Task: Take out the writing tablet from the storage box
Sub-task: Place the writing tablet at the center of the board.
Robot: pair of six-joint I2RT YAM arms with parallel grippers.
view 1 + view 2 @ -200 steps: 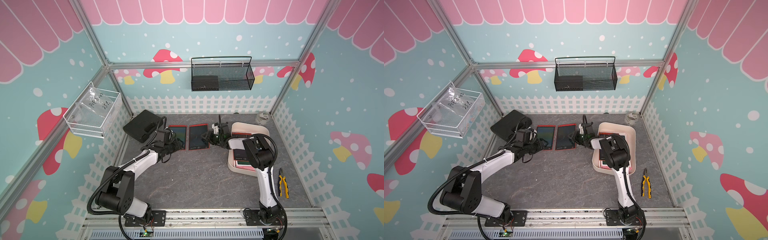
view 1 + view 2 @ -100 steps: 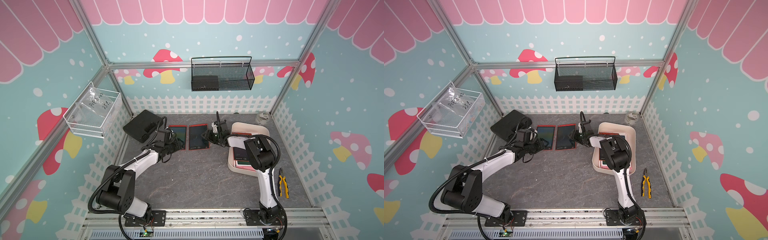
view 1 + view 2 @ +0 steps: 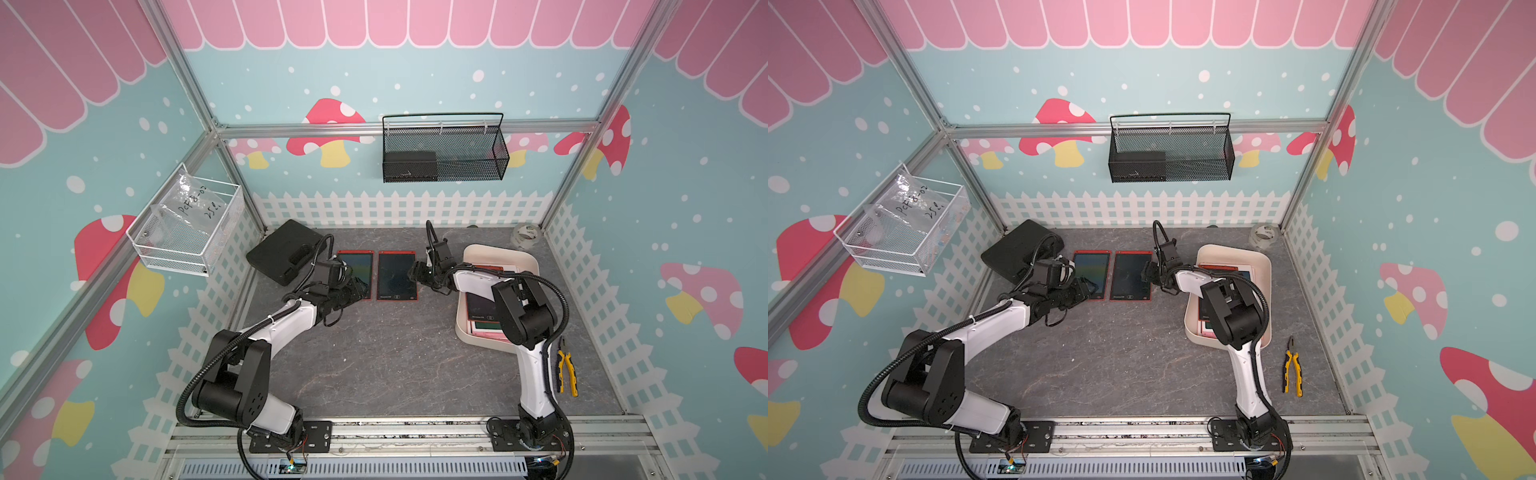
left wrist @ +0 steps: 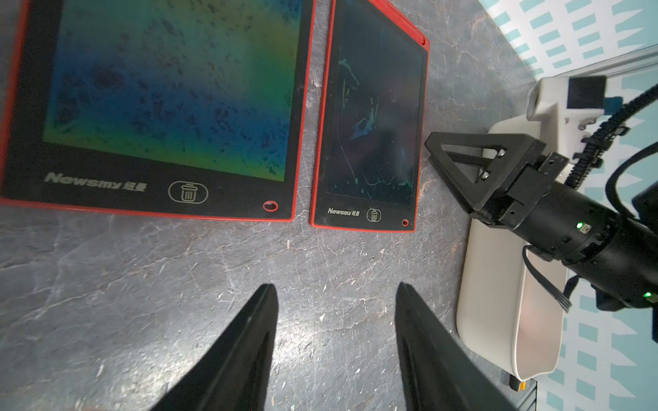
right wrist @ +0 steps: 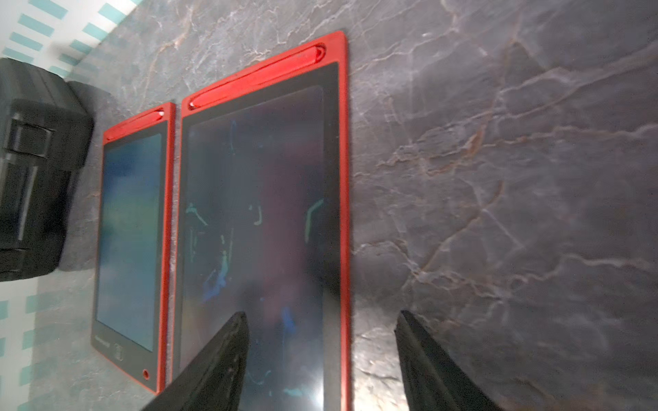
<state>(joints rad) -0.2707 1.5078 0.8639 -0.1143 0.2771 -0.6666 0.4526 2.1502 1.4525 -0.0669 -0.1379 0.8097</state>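
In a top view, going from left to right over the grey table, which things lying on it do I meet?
black case → first red tablet → second red tablet → cream storage box → yellow pliers

Staged robot lab cell: aluminium frame (image 3: pixel 291 129), printed mushroom wall panels (image 3: pixel 332 120), picket-fence trim (image 3: pixel 399 208), slate-look table (image 3: pixel 395 353), mounting rail (image 3: pixel 415 434) along its front edge.

Off-task clutter, five items.
Case (image 3: pixel 279 249) just ahead-left of left gripper (image 4: pixel 334 288); tape (image 3: pixel 519 241) ahead-right of right gripper (image 5: pixel 320 313), pliers (image 3: pixel 564 357) well behind it; mesh basket (image 3: pixel 469 158) and wire basket (image 3: pixel 224 228) on walls, above both.
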